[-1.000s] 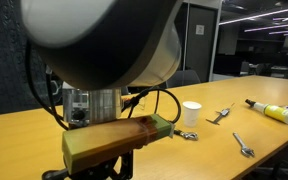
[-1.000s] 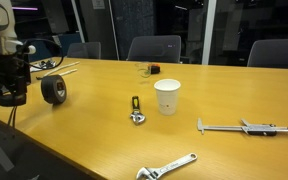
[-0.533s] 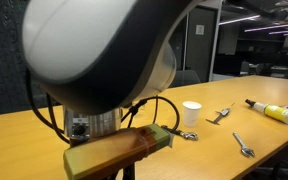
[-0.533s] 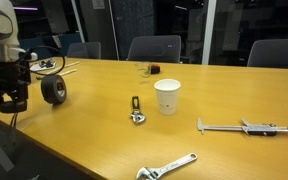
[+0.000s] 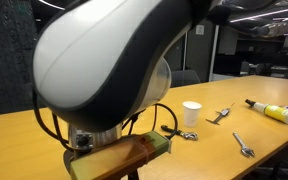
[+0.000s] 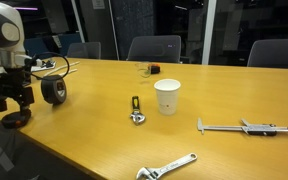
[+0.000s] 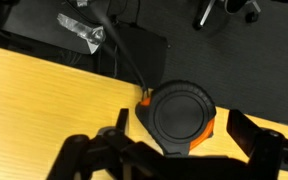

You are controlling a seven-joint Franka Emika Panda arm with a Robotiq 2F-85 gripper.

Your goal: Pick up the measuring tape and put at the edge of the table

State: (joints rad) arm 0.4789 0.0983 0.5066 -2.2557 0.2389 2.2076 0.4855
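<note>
In the wrist view the gripper (image 7: 179, 140) is spread wide and holds nothing. Its fingers (image 7: 89, 152) flank the measuring tape (image 7: 182, 112), with a gap visible on each side. The measuring tape lies flat at the edge of the table (image 7: 44, 100), right of centre in the frame. In an exterior view it sits at far left, just below the gripper (image 6: 9, 97).

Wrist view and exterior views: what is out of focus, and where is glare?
In an exterior view the arm, close to the lens, is soft and bright and hides much of the scene; the cup behind it is sharper. In an exterior view the glossy table shows a pale sheen. In the wrist view the measuring tape is fairly sharp, the gripper dark and blurred.
</note>
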